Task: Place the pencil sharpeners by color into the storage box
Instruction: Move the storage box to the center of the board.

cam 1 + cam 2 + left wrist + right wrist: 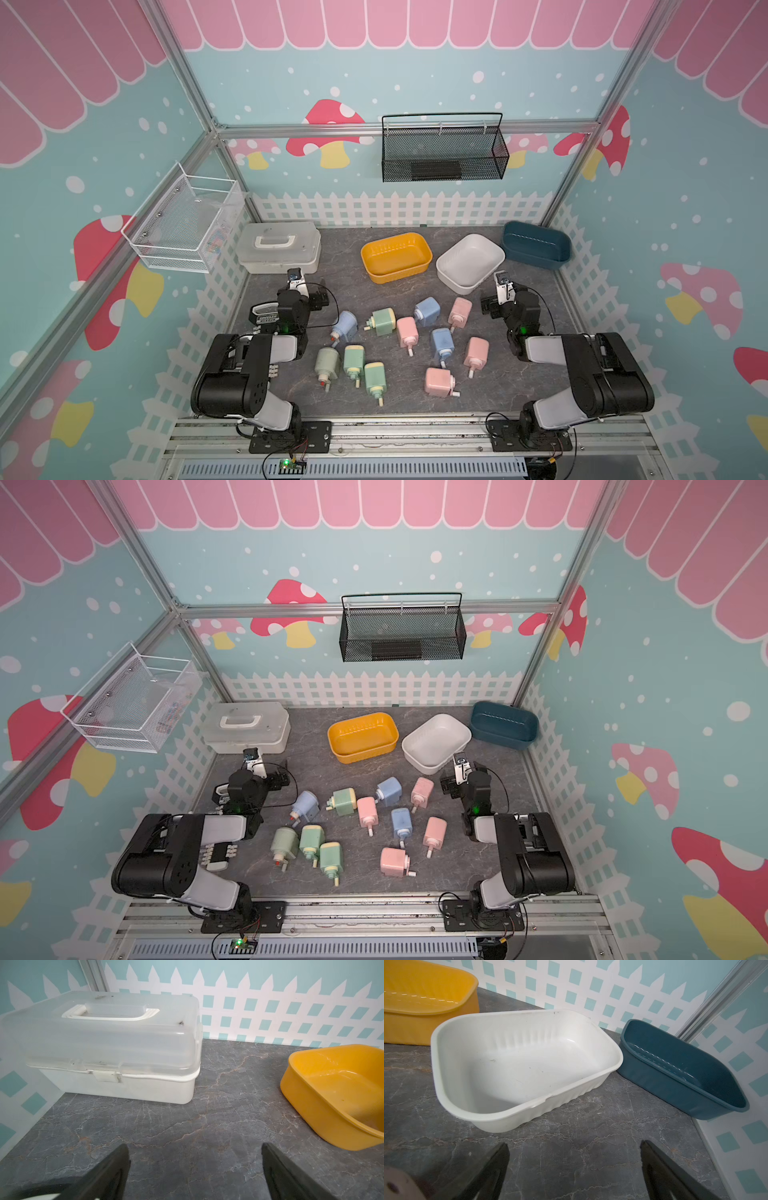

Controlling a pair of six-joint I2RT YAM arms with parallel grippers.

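Several pencil sharpeners lie loose on the grey table in both top views: pink ones, blue ones and a green cluster. Behind them stand three empty storage boxes: yellow, white and dark blue. My left gripper hovers open over bare table, facing a lidded box, with the yellow box to one side. My right gripper is open too, just short of the white box. Neither holds anything.
A translucent lidded box sits at the back left. A black-and-white bar tool lies under my left arm. Wire baskets hang on the left wall and the back wall. Fence-patterned walls close in the table.
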